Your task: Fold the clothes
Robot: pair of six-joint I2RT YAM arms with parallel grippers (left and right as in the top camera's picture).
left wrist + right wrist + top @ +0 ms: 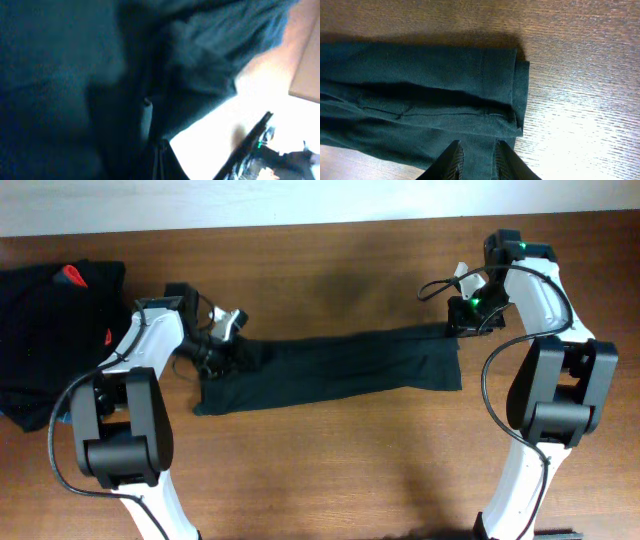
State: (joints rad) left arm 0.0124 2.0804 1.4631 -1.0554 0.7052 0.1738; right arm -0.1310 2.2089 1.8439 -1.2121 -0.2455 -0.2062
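A plain black garment [330,370] lies pulled out into a long strip across the middle of the table. My left gripper [215,348] is at its left end; in the left wrist view dark fabric [100,75] fills the frame and the fingers [157,160] are closed together in it. My right gripper [465,320] is at the strip's upper right corner. In the right wrist view the folded hem [517,95] lies on the wood and the fingers [479,160] are part open above the fabric. No logo shows.
A pile of black clothes [50,320] with a red label lies at the far left of the wooden table [330,470]. The table's far edge meets a white wall at the top. Both arm bases stand near the front edge.
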